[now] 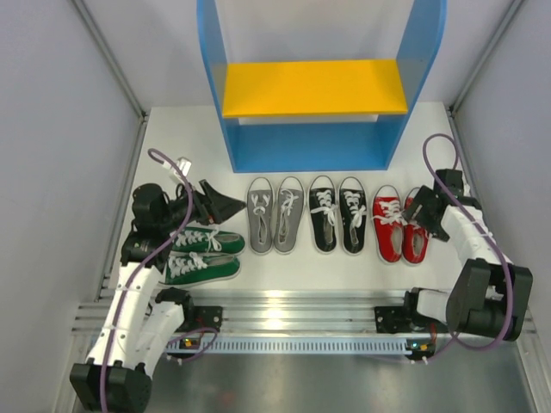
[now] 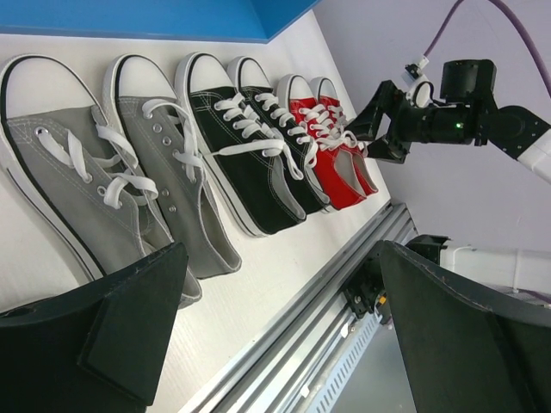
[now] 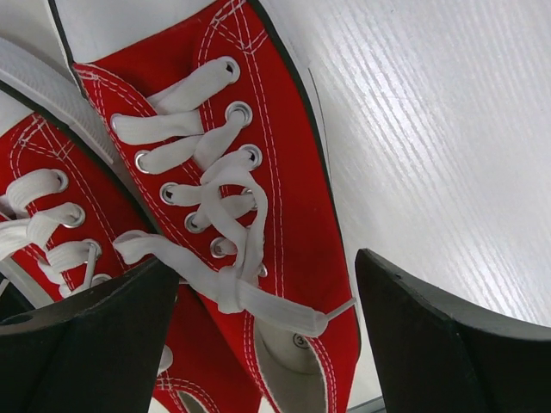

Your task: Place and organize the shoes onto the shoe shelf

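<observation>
The shoe shelf (image 1: pixel 215 86) stands at the back with blue sides and a yellow middle board (image 1: pixel 314 86). In front of it a grey pair (image 1: pixel 275 215), a black pair (image 1: pixel 337 213) and a red pair (image 1: pixel 400 225) of shoes stand in a row, toes toward the shelf. A green pair (image 1: pixel 202 254) lies sideways at the left. My right gripper (image 3: pixel 267 344) is open, low over the laces of the right red shoe (image 3: pixel 284 215), its fingers straddling it. My left gripper (image 1: pixel 225 206) is open and holds nothing, hovering between the green and grey shoes (image 2: pixel 77 172).
An aluminium rail (image 1: pixel 293 305) runs along the near table edge between the arm bases. Grey enclosure walls (image 1: pixel 52 172) close in both sides. The shelf's blue base (image 2: pixel 146 17) lies just beyond the shoes' toes. A purple cable (image 1: pixel 435 146) loops off the right arm.
</observation>
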You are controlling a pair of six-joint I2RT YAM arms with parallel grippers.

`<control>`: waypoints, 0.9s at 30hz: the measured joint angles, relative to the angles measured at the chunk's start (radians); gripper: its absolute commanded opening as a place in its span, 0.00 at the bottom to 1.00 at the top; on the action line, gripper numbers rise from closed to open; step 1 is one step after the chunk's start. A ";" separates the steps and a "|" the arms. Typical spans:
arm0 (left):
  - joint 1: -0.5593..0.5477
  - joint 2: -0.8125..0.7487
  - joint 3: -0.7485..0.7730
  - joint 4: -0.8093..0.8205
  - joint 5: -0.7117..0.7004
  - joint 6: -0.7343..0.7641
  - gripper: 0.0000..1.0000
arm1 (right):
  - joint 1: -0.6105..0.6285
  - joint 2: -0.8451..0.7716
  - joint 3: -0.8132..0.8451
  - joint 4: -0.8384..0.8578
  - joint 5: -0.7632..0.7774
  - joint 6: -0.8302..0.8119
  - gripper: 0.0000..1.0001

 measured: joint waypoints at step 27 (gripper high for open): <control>-0.056 -0.011 0.002 -0.040 -0.051 0.024 0.99 | 0.024 0.013 0.014 -0.035 0.063 -0.031 0.00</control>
